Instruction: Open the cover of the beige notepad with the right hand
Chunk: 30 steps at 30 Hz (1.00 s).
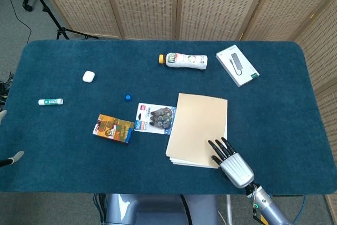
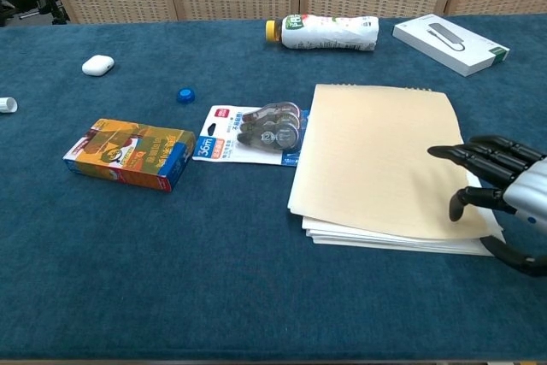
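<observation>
right hand outstretched over beige notepad

Correction-tape pack crowds the notepad's left edge; right side lies open.

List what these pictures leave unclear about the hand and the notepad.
- Contact: in the chest view the right hand has fingertips over the beige notepad, but whether they press or hook the cover is unclear.
- Near right notepad corner: hidden by the hand in the head view.
- Left hand: only fingertips show, at the head view's left edge.

Notepad right of tape pack, perhaps touching; bottle behind.
</observation>
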Motion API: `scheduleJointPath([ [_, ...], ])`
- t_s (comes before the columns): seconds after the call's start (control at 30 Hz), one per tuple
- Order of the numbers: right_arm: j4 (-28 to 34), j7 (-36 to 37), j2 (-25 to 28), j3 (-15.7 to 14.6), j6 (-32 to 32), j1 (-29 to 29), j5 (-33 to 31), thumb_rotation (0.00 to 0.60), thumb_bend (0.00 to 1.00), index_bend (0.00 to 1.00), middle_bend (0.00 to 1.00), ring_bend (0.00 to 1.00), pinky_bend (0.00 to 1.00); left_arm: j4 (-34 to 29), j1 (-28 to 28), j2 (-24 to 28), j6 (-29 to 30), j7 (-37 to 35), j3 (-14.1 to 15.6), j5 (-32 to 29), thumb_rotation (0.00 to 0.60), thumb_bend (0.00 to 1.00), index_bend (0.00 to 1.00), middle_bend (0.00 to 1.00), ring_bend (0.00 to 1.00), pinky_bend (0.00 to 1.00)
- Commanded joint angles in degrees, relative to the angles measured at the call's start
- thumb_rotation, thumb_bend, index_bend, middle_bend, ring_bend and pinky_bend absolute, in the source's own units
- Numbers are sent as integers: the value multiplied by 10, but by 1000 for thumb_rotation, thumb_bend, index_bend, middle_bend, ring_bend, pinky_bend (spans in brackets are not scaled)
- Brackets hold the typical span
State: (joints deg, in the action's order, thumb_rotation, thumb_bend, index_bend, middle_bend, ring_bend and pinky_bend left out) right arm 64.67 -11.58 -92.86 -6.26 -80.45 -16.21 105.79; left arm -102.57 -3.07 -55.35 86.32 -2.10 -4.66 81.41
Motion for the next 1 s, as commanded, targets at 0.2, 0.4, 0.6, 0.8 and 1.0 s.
scheduleJointPath([
  [0.2,3,0,1,0,1,-2,-3,600,646,432,0,0,0,0,0,0,-1,0,0,0,600,0,0,0,0,0],
  [0.4,6,3,0,-1,2,-5,-5,600,626,476,0,0,0,0,0,1,0,-2,0,0,600,0,0,0,0,0],
  [0.6,4,23,-2,4,-3,-7,-12,600,495,530,0,0,0,1,0,0,0,-1,0,0,600,0,0,0,0,0],
  [0.8,2,31,-1,6,-7,-8,-15,600,443,564,1,0,0,0,0,0,0,1,0,1,600,0,0,0,0,0],
  [1.0,2,34,-3,8,-9,-9,-19,600,565,628,12,0,0,0,0,-1,0,1,0,1,600,0,0,0,0,0],
])
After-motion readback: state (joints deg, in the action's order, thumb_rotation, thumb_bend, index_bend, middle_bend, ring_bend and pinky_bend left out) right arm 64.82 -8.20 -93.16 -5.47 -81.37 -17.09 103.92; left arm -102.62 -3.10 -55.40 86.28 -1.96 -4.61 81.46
